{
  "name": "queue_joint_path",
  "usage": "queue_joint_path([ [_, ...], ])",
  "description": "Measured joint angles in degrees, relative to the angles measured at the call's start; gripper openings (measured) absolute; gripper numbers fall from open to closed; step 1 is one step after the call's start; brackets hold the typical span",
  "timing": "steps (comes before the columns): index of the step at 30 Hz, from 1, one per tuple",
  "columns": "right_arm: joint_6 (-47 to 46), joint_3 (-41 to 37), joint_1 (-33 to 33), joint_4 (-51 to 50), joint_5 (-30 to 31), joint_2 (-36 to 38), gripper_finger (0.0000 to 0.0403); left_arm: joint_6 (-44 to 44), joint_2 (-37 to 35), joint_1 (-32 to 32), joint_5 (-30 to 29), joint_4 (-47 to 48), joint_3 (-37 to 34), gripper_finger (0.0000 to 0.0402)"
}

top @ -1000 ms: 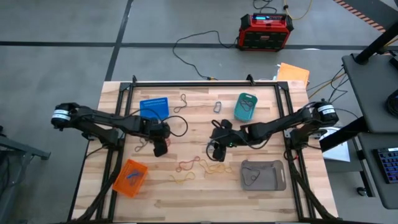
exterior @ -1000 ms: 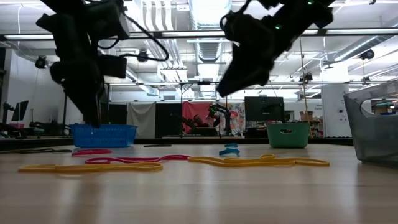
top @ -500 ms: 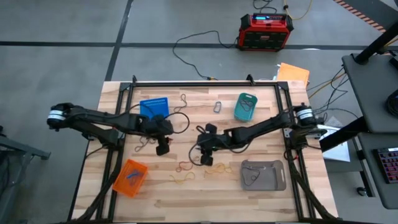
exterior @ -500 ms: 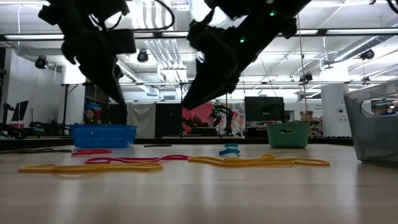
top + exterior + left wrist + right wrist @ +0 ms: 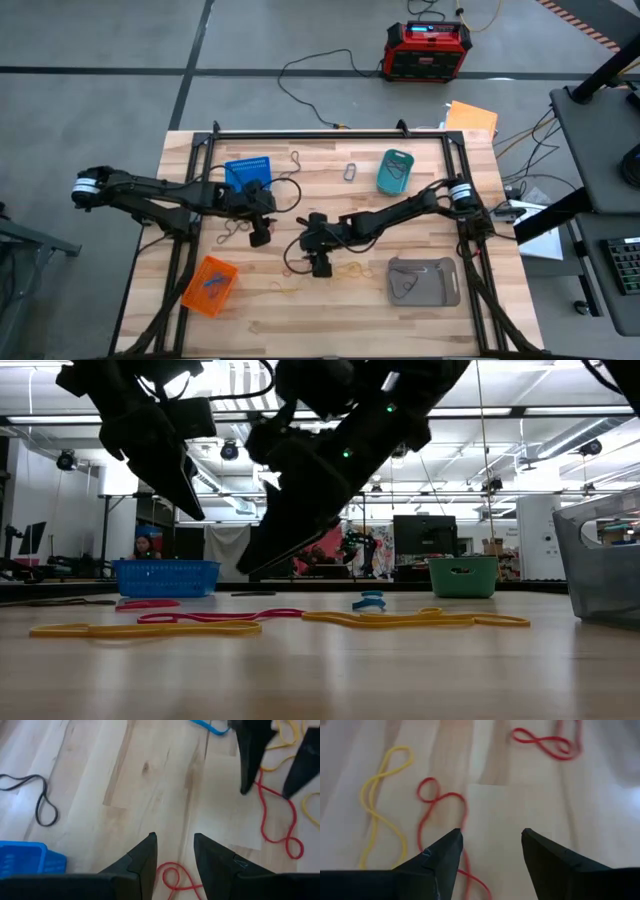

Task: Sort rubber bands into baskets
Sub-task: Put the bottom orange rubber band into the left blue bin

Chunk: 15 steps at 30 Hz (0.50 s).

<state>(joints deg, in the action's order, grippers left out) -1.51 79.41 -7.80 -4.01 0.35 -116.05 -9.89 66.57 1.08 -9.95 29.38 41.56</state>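
A: Where are the rubber bands?

B: Loose mid-table: a red rubber band (image 5: 442, 807) and a yellow rubber band (image 5: 382, 802) lie below the right gripper (image 5: 320, 262), fingers spread, empty.

A: And the left gripper?

B: The left gripper (image 5: 258, 236) sits near the blue basket (image 5: 247, 173), fingers parted, empty, over another red band (image 5: 175, 877).

A: Other baskets?

B: 3: teal basket (image 5: 395, 171), orange basket (image 5: 209, 285), grey basket (image 5: 423, 281), each at its own corner.
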Motion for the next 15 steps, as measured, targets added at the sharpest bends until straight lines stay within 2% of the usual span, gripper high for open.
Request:
queue_joint_path([
  [6, 0.3, 0.9, -0.3, -0.2, -5.0, -1.3, 0.0203, 0.0, -0.8, 0.0, 0.0, -1.5, 0.0, 0.0113],
  [15, 4.6, -0.9, -1.0, -1.6, -5.4, -1.9, 0.0203, 0.0, 0.6, 0.0, 0.4, -5.9, -0.8, 0.0113],
])
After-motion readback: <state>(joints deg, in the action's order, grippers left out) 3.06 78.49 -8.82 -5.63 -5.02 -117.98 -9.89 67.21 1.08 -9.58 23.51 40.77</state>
